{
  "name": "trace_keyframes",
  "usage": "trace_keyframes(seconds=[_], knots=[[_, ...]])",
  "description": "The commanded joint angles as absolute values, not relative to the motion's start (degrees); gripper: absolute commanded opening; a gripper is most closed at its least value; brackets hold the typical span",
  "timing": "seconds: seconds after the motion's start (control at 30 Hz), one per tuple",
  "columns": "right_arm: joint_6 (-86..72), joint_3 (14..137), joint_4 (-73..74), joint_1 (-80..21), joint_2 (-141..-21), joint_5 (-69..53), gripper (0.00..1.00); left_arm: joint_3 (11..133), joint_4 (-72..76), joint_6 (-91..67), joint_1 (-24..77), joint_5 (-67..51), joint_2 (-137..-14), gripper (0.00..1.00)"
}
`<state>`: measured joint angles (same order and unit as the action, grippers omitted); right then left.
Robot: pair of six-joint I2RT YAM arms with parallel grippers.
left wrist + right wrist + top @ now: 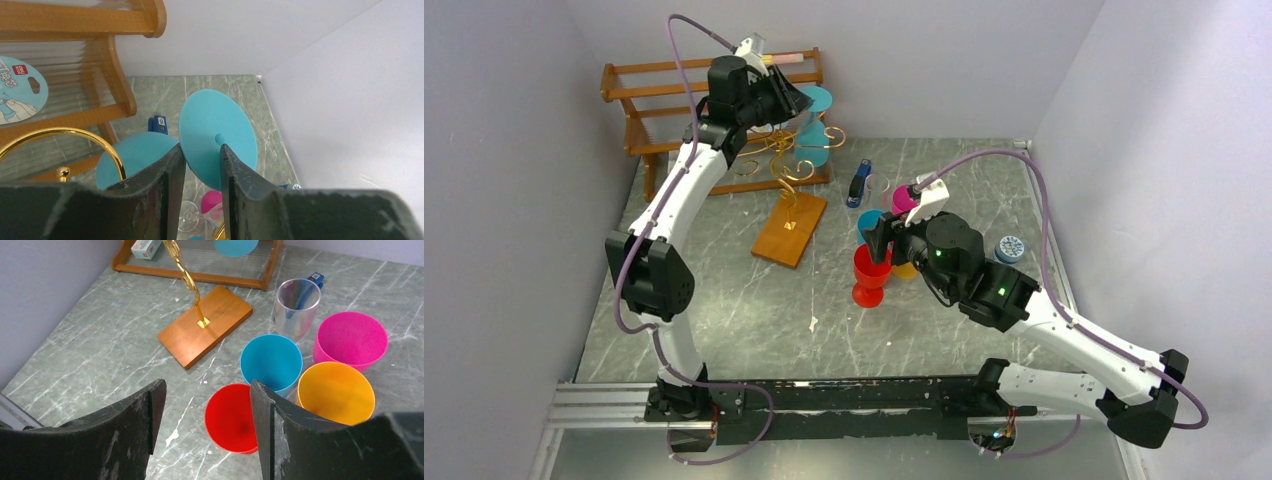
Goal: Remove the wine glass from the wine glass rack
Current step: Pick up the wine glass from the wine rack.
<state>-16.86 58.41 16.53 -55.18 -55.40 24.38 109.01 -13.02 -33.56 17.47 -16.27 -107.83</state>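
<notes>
A teal wine glass (814, 125) hangs upside down on the gold wire wine glass rack (786, 165), which stands on an orange-brown wooden base (790, 228). My left gripper (799, 100) is up at the glass's foot. In the left wrist view the round teal foot (215, 125) faces the camera just beyond the fingertips, and the bowl (135, 155) shows lower left beside a gold loop (50, 131). The left gripper (200, 147) has a narrow gap between its jaws, and the foot is wider than that gap. My right gripper (205, 387) hovers open over a red glass (232, 417).
A brown slatted shelf (654, 90) stands behind the rack against the back wall. Red (871, 275), blue (271, 362), orange (336, 392), pink (352, 337) and clear (297, 300) cups cluster under the right arm. A blue stapler (858, 184) lies nearby.
</notes>
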Motion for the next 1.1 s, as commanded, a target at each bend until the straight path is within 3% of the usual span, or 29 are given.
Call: trace_keyframes(seconds=[0.0, 0.33, 0.67, 1.07], knots=[[-16.36, 57.46, 15.61, -54.95, -55.36, 23.93, 0.66, 107.72, -12.30, -34.13, 17.40, -14.78, -105.97, 0.36], [-16.69, 57.73, 15.93, -54.96, -55.79, 23.29, 0.66, 109.36, -13.12, -33.57, 17.40, -13.82, -106.26, 0.43], [-16.96, 58.43, 16.37, -55.02, -56.68, 21.92, 0.66, 113.49, -15.67, -31.11, 17.40, -13.04, -108.24, 0.35], [-17.30, 58.71, 17.05, -54.93, -56.74, 21.58, 0.66, 113.36, -15.20, -31.77, 17.40, -15.08, -109.70, 0.34]])
